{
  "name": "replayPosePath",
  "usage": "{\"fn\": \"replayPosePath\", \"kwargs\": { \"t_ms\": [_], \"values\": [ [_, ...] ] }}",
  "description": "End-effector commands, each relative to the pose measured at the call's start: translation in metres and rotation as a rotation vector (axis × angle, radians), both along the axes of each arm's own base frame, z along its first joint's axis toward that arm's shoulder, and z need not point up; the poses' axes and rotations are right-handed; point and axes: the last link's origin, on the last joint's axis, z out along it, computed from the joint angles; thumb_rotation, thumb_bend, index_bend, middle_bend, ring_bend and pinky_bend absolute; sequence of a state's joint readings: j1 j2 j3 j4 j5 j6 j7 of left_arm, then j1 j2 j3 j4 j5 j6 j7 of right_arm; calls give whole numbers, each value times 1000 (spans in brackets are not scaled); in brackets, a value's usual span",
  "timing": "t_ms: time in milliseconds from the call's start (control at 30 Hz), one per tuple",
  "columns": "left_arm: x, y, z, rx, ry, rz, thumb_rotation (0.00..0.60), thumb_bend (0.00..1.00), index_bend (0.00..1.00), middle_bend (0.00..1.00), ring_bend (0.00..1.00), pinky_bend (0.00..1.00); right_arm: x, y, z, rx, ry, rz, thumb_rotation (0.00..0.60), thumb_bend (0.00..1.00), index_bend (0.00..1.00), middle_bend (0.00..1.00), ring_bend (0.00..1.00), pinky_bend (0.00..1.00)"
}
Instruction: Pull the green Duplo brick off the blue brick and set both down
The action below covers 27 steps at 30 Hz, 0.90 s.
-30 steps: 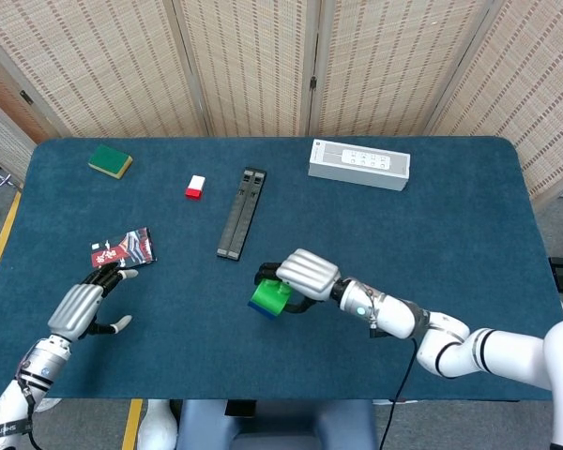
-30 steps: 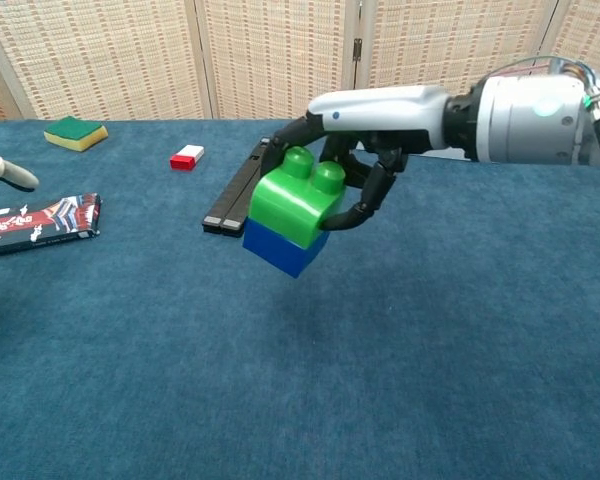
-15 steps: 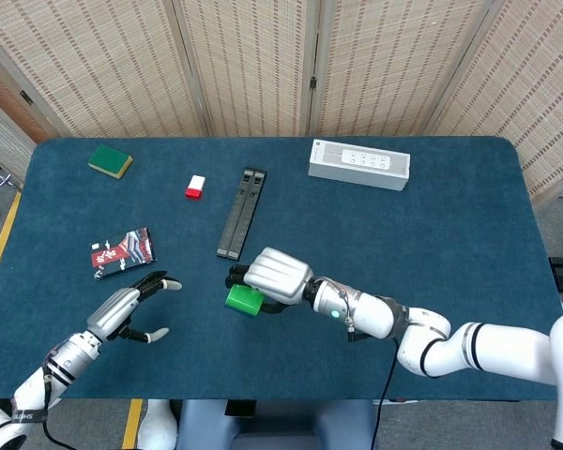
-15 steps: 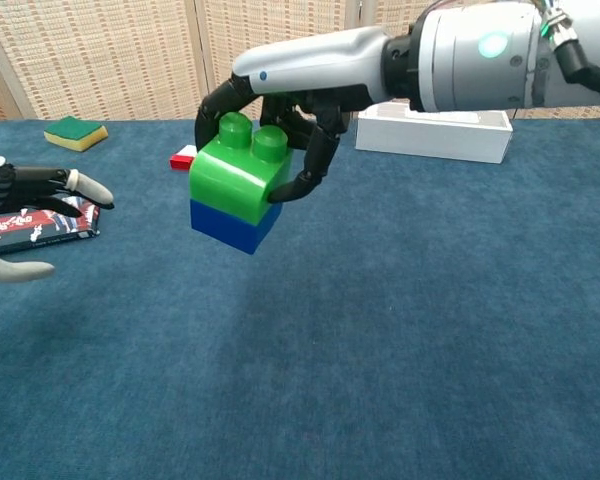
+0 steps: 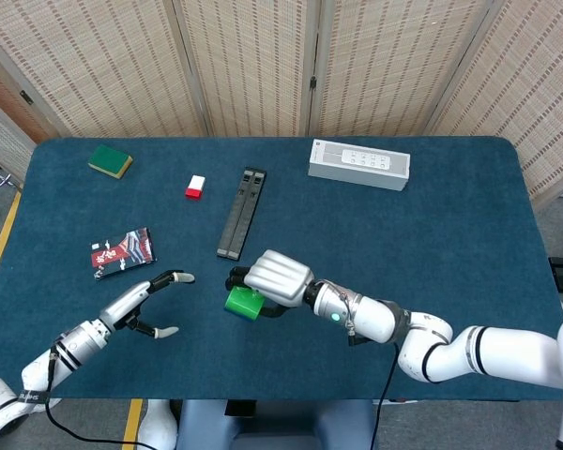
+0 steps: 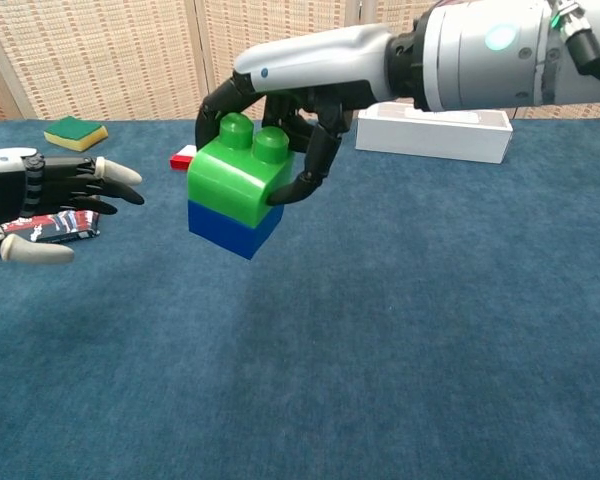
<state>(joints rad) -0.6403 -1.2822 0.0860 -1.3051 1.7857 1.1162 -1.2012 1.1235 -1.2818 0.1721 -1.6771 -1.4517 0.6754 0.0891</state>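
Observation:
A green Duplo brick (image 6: 235, 171) sits stacked on a blue brick (image 6: 227, 225), both lifted clear of the table. My right hand (image 6: 280, 115) grips the green brick from above, fingers wrapped round its sides. From the head camera only the green brick (image 5: 241, 302) peeks out under the right hand (image 5: 277, 277); the blue one is hidden. My left hand (image 6: 50, 200) hovers to the left of the bricks, fingers spread and empty, a short gap away. It shows as the left hand (image 5: 150, 300) in the head view.
A dark packet (image 5: 124, 250) lies behind the left hand. Further back are a black bar (image 5: 241, 213), a small red and white block (image 5: 195, 186), a green and yellow sponge (image 5: 110, 161) and a white box (image 5: 358, 163).
The right hand carried the stacked bricks leftward and has now stopped. The left hand has reached rightward toward the bricks with its fingers spread.

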Motion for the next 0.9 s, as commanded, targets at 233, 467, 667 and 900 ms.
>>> {"fn": "replayPosePath", "kwargs": {
  "t_ms": [233,467,667,900],
  "values": [
    [14,8,-22,-230,-195,-57,600,274,192,185,0,93,-5,-3,-1,41,-3,-43,600,357,820,695,739,731],
    [28,15,-33,-257,-245,-105,600,273,216,185,0,89,-3,-1,-3,72,-19,-59,600,357,820,695,738,731],
    [31,34,-39,-241,-248,-78,600,274,217,185,0,83,1,4,-4,103,-39,-64,600,357,820,695,737,731],
    [33,36,-47,-300,-255,-76,600,273,219,181,0,82,2,6,-5,113,-33,-55,600,357,820,695,738,731]
  ]
}}
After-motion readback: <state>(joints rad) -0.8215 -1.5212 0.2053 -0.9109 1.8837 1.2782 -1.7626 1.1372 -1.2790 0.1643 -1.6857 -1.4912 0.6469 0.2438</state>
